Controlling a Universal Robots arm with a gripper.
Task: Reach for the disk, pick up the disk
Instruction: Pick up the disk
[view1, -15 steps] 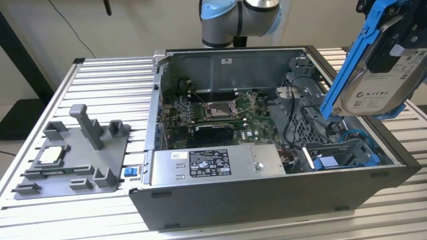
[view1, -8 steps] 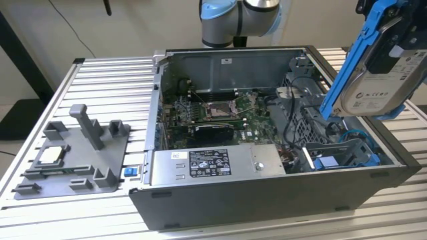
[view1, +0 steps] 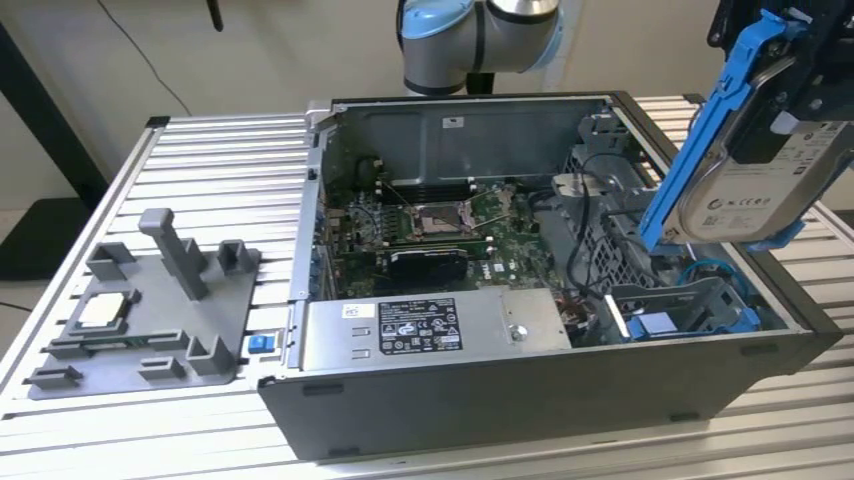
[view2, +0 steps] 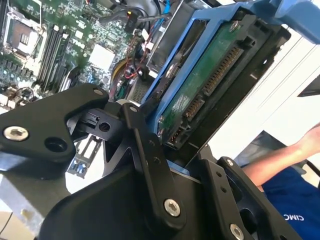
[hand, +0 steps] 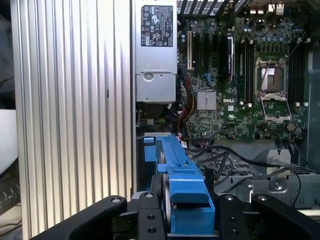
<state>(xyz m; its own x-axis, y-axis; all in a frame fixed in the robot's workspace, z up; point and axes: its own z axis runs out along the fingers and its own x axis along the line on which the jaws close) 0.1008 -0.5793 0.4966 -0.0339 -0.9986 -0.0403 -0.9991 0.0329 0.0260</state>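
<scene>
The disk (view1: 761, 195) is a silver-grey drive with a white label in a bright blue carrier frame. It hangs tilted on edge above the open computer case (view1: 534, 400), at the exterior view's right. My gripper (view1: 790, 100) comes down from the top and is shut on the disk's upper part. In the second wrist view the disk's green circuit side (view2: 210, 80) sits between the black fingers (view2: 145, 135). In the first wrist view the blue carrier edge (hand: 185, 200) stands clamped between the black finger links (hand: 145, 217).
Below the disk lies the case's drive bay (view1: 681, 305) with a blue part inside. The motherboard (view1: 427, 230) and power supply (view1: 420, 325) fill the case. A grey fixture (view1: 154, 320) holding a small chip sits at the exterior view's left. A person's arm (view2: 280, 155) is close by.
</scene>
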